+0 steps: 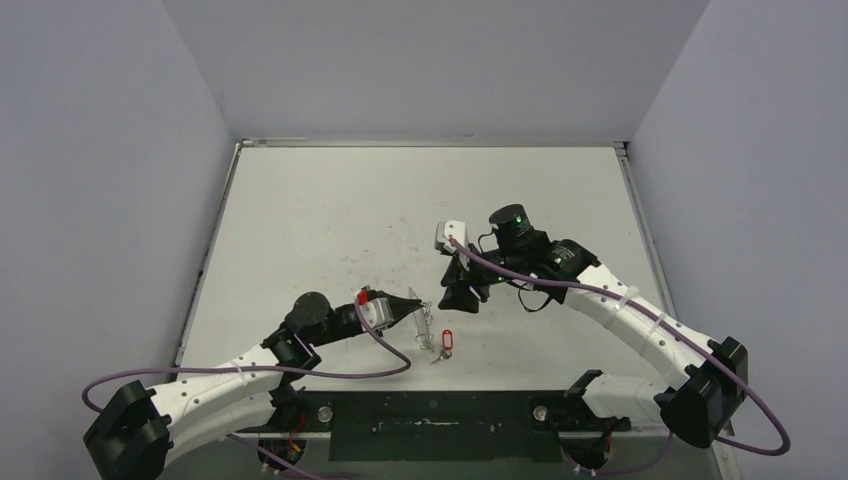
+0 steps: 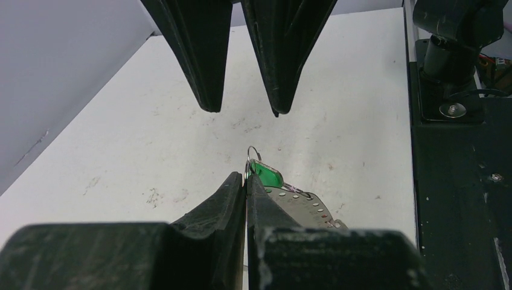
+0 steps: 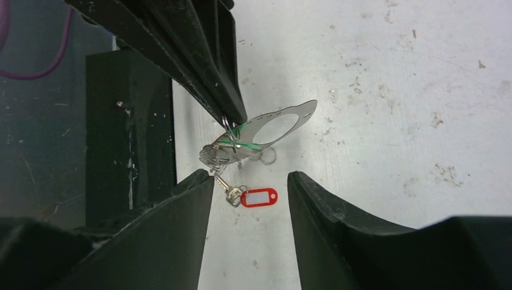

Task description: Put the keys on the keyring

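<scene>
The keyring [image 2: 254, 148] is sitting up off the bench. It is a thin wire loop poking out just past the tips of the left claw [image 2: 246, 179]. That claw is clamping tight on it, fingers pressing together with no gap showing.

The green tag [image 2: 266, 174] is lying right against the loop, beside one finger. A silver plate [image 3: 279, 122] with an oval cut-out and a row of small holes is sticking out of the same cluster.

In the right wrist view a key [image 3: 215, 156] is showing just under the left claw's tip, its outline blurred. The green tag is appearing there edge on. Lower down the red tag [image 3: 259, 197] is showing clearly. A second key [image 3: 224, 183] is running from its small ring up towards the cluster. Whether that pair is hanging free or resting on the white bench [image 1: 330, 220], I cannot tell.

The right claw [image 3: 250, 176] is standing parted and gripping nothing. Its two fingers are pointing at the cluster from close by without touching it.

From above, both arms are reaching into the near middle of the bench. The claws are facing each other tip to tip, with the keys between them.
</scene>
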